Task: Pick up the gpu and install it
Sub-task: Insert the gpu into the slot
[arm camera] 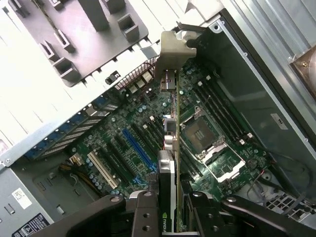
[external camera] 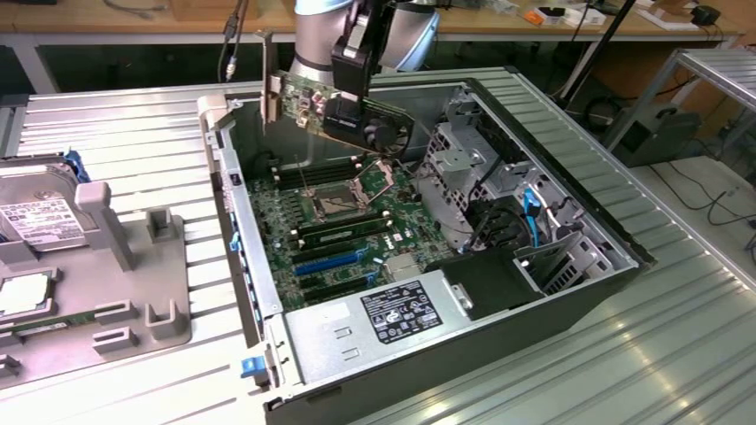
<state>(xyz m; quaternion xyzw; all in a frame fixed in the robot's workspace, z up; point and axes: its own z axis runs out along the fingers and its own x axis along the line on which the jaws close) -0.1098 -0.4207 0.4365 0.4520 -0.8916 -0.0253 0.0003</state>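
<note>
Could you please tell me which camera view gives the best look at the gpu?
The exterior view: the gpu hangs from the gripper above the open case, showing its green board, black fan and metal bracket. The wrist view shows the gpu edge-on, a thin strip over the motherboard.

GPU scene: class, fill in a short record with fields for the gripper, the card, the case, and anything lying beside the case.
gripper: shut on the gpu
gpu: held on edge above the motherboard, not seated in a slot
bracket: at the card's end toward the exterior view's left
computer case: lying on its side, open
hard drive: outside the case, at the exterior view's left
</note>
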